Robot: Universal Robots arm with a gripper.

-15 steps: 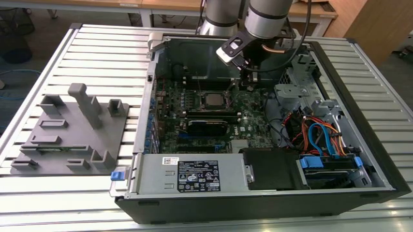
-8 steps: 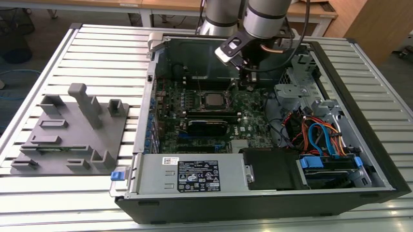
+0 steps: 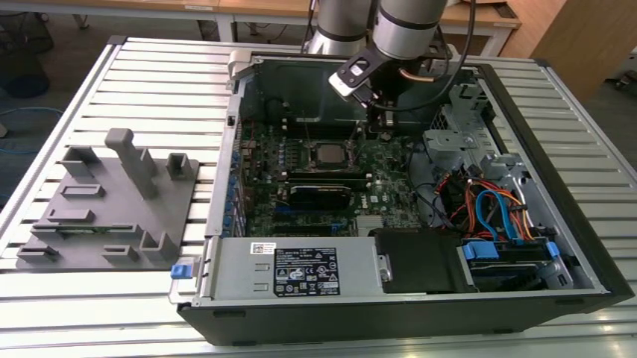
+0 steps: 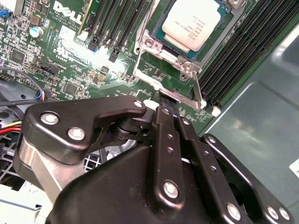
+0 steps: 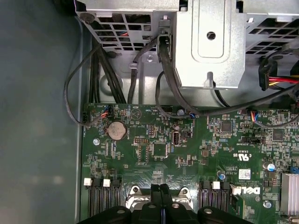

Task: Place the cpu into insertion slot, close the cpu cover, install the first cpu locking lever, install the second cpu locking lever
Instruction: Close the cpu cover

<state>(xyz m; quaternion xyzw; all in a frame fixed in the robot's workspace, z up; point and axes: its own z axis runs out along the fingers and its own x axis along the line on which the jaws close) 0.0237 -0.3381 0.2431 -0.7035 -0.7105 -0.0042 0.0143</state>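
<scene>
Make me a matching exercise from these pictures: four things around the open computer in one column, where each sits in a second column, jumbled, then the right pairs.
1. the cpu, flat square chip with silver-grey metal top
2. the gripper, black metal
3. grey plastic fixture block
4. round silver coin battery

A. on the slatted table, at the exterior view's left of the computer case
B. uncovered in its socket, beside the open cpu cover, a thin silver frame
C. in a round holder on the green circuit board
D. shut, at the cpu cover's edge

Pairs: 1-B, 2-D, 3-A, 4-C
</scene>
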